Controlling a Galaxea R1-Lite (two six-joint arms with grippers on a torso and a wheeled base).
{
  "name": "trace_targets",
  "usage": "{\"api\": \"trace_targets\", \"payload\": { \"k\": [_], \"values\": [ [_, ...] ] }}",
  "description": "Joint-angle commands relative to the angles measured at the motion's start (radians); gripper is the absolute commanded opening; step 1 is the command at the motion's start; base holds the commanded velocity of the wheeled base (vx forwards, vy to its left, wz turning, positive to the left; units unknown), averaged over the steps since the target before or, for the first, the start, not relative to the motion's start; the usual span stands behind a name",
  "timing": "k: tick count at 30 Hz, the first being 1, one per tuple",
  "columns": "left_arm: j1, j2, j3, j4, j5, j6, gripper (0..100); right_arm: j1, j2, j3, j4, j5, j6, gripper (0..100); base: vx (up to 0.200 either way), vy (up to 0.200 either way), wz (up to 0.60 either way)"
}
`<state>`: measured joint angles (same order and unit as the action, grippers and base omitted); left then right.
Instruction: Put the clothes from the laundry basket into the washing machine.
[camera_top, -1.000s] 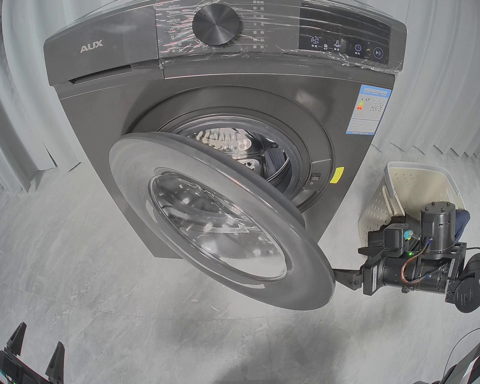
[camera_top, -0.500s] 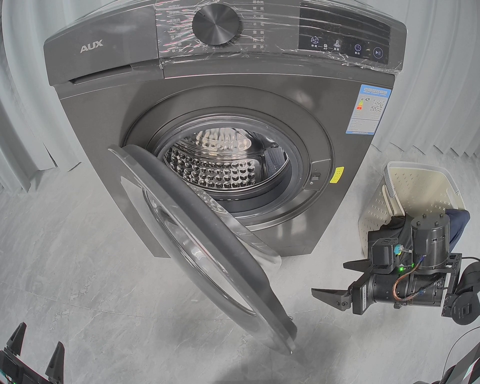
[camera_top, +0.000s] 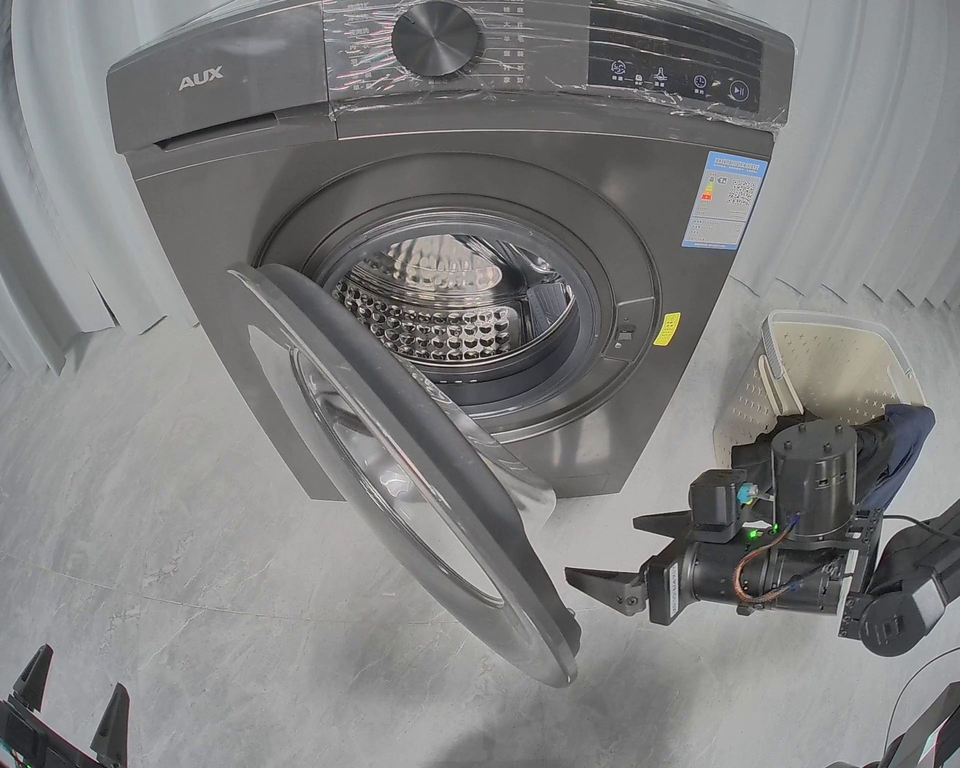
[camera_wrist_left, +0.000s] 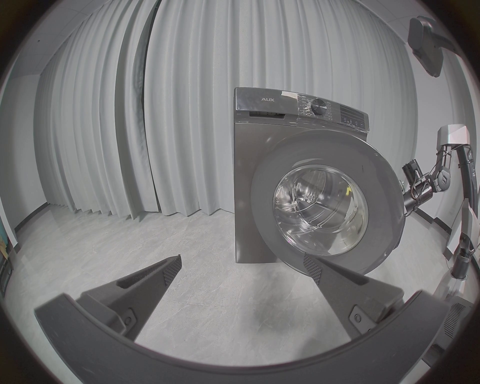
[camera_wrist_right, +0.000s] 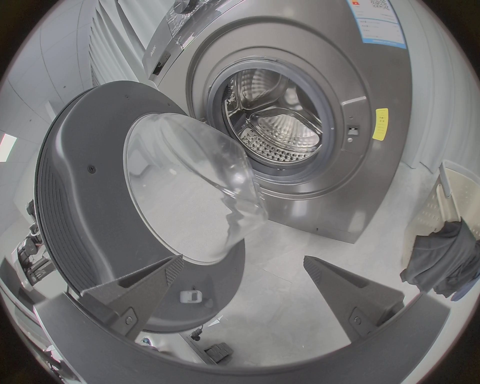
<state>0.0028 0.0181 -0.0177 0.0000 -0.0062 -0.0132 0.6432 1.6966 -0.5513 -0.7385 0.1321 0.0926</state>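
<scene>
The grey washing machine (camera_top: 640, 190) stands with its round door (camera_top: 400, 460) swung wide, showing the steel drum (camera_top: 440, 300). To its right a cream laundry basket (camera_top: 830, 360) sits on the floor, with dark clothes (camera_top: 900, 450) draped over its near rim. My right gripper (camera_top: 605, 548) is open and holds nothing; it hovers low between the door's free edge and the basket. In the right wrist view this gripper (camera_wrist_right: 242, 260) faces the door's inner glass bowl (camera_wrist_right: 190, 190), with the clothes (camera_wrist_right: 445, 255) off to one side. My left gripper (camera_top: 80, 675) is open low at the left, far from the door (camera_wrist_left: 330, 200).
Pale curtains (camera_top: 880, 150) hang behind and beside the machine. Open grey floor (camera_top: 200, 560) spreads left of the door. The open door juts far out over the floor in front of the drum. The basket (camera_wrist_right: 455, 200) stands close to the machine's right front corner.
The door has swung from half closed to wide open. My right gripper has moved left toward the door's free edge. The head camera has shifted slightly.
</scene>
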Motion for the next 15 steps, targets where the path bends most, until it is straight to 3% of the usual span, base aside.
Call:
{"api": "trace_targets", "payload": {
  "k": [1, 11, 15],
  "values": [
    [0.000, -0.013, 0.018, 0.000, 0.000, -0.001, 100, 0.038, 0.063, -0.007, -0.021, 0.003, 0.007, 100, 0.000, 0.000, 0.00],
    [0.000, -0.013, 0.018, 0.000, 0.000, -0.001, 100, 0.101, 0.058, 0.007, -0.059, 0.037, 0.039, 100, 0.000, 0.000, 0.00],
    [0.000, -0.013, 0.018, 0.000, 0.000, -0.001, 100, 0.082, 0.063, -0.013, -0.059, 0.021, 0.052, 100, 0.000, 0.000, 0.00]
  ]
}}
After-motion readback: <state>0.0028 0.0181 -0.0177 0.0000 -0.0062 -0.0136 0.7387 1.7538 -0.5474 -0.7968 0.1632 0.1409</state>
